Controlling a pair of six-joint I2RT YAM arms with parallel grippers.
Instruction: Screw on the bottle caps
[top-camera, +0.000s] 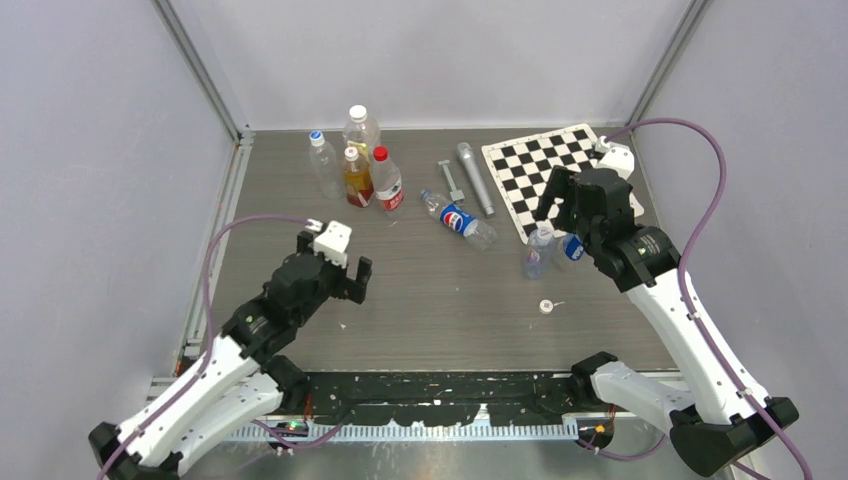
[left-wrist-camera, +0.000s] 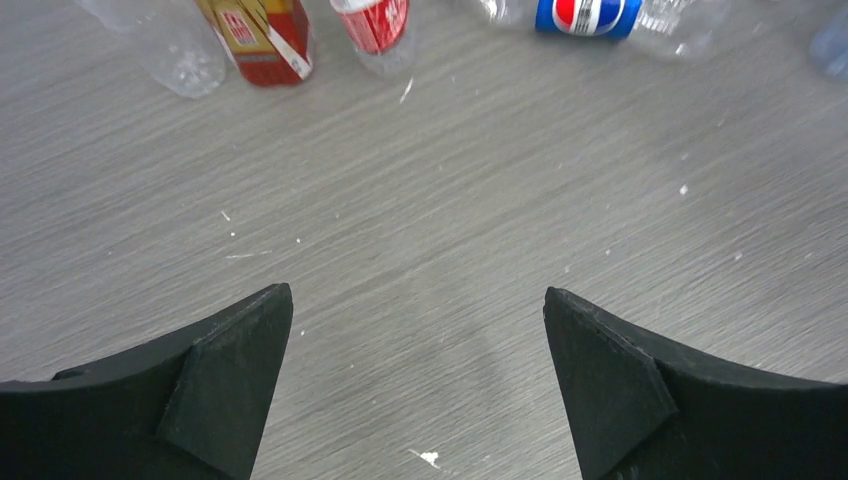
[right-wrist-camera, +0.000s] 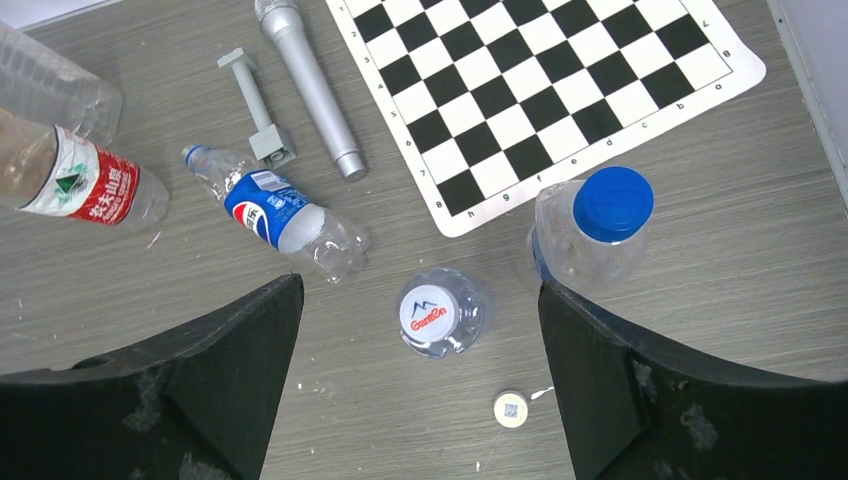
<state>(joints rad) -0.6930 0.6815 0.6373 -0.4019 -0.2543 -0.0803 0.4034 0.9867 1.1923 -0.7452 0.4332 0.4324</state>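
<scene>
Bottle cap (right-wrist-camera: 511, 408) lies loose on the counter (right-wrist-camera: 700, 250). Both jaws stand open, empty. Pinch its rim level, centred.

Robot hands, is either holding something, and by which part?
Nothing is held. The left gripper is open over the table; the right gripper is open above the blue-capped bottle and white-capped bottle.

My left arm (top-camera: 230, 340) lies low at seven o'clock; left gripper (left-wrist-camera: 416, 292) gapes wide, aimed toward one o'clock; my right arm (top-camera: 690, 330) rises at four o'clock; right gripper (right-wrist-camera: 420, 285) gapes wide, facing eleven o'clock.
</scene>
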